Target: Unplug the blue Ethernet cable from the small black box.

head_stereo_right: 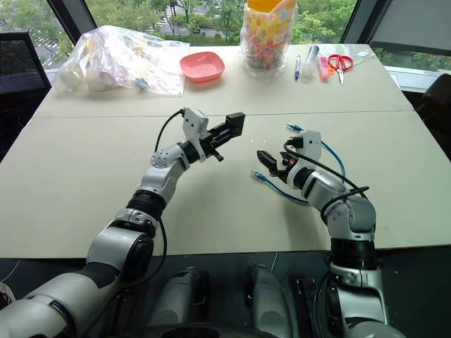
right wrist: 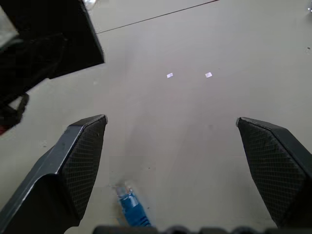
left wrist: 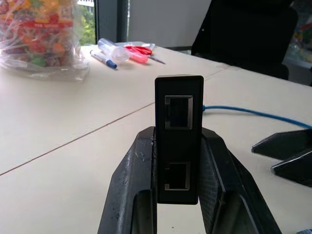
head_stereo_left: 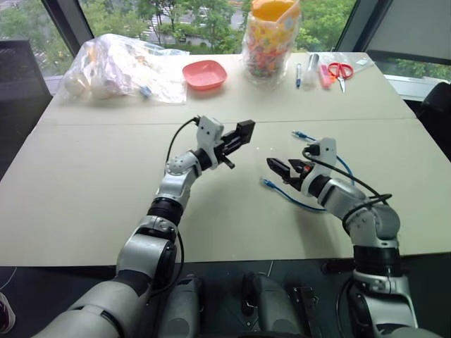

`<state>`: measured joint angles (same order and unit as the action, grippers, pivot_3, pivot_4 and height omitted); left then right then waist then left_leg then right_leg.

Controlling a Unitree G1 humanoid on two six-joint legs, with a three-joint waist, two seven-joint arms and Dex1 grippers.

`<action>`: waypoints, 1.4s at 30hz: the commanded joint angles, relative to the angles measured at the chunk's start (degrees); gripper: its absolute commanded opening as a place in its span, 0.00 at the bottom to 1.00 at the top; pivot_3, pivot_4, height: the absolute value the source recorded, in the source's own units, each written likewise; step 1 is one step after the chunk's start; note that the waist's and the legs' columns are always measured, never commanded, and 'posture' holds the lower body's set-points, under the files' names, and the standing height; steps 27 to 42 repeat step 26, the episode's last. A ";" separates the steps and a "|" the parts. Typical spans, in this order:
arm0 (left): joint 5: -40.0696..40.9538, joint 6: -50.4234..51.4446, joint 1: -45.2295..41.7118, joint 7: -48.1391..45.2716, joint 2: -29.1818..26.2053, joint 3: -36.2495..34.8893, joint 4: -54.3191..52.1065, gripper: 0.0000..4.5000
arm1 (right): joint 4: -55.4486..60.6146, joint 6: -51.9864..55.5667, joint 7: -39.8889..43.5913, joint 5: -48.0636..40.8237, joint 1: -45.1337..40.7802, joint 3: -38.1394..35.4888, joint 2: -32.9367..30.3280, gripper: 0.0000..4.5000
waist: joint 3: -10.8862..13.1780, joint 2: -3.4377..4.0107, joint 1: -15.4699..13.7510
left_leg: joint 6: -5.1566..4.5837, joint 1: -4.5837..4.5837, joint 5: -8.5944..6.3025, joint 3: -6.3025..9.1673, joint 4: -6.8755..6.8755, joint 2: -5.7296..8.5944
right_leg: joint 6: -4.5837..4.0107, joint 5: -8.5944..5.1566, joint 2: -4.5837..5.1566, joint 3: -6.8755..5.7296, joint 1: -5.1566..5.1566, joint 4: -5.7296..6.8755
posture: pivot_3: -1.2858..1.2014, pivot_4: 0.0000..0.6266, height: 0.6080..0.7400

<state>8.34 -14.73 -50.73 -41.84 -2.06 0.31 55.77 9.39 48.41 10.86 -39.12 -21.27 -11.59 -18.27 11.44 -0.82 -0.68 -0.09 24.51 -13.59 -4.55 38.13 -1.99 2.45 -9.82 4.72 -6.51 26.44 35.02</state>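
Black plastic box (left wrist: 178,139) with two empty ports is pinched tight in the left gripper (head_stereo_left: 242,136), up off the table (head_stereo_left: 84,183). To the right of the box, the blue cable (head_stereo_left: 292,199) is unplugged and lying loose on the table, one plug just under the right gripper (right wrist: 173,161), whose fingers (right wrist: 80,161) are spread wide with nothing between them.

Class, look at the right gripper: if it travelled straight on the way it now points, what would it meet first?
Probably the bare table. The right gripper, fingers wide open, points slightly down at it. The blue cable plug lies just under the fingers; the box in the left gripper sits off to one side, though depth is unclear.
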 commanded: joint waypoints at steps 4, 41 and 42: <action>-2.43 -4.75 -2.71 -1.30 -0.65 -0.41 8.85 0.39 | 5.83 -2.18 -1.46 -0.87 1.50 -4.05 1.17 1.00 | 0.00 0.00 0.08 | 0.01 0.00 0.00 0.01 0.00 -0.07 | -0.01 0.00 0.00 -0.01 0.02 0.00 | 0.52 0.24 1.00; 20.68 53.68 32.14 -5.19 -26.27 -9.38 -64.80 0.92 | 15.90 -7.01 21.56 1.48 16.00 1.60 -15.40 1.00 | 0.00 0.03 1.26 | 0.13 -0.11 -0.11 0.06 0.01 -0.26 | -0.27 -0.18 -0.04 0.00 -0.08 -0.14 | 0.52 0.24 1.00; 20.68 53.68 32.14 -5.19 -26.27 -9.38 -64.80 0.92 | 15.90 -7.01 21.56 1.48 16.00 1.60 -15.40 1.00 | 0.00 0.03 1.26 | 0.13 -0.11 -0.11 0.06 0.01 -0.26 | -0.27 -0.18 -0.04 0.00 -0.08 -0.14 | 0.52 0.24 1.00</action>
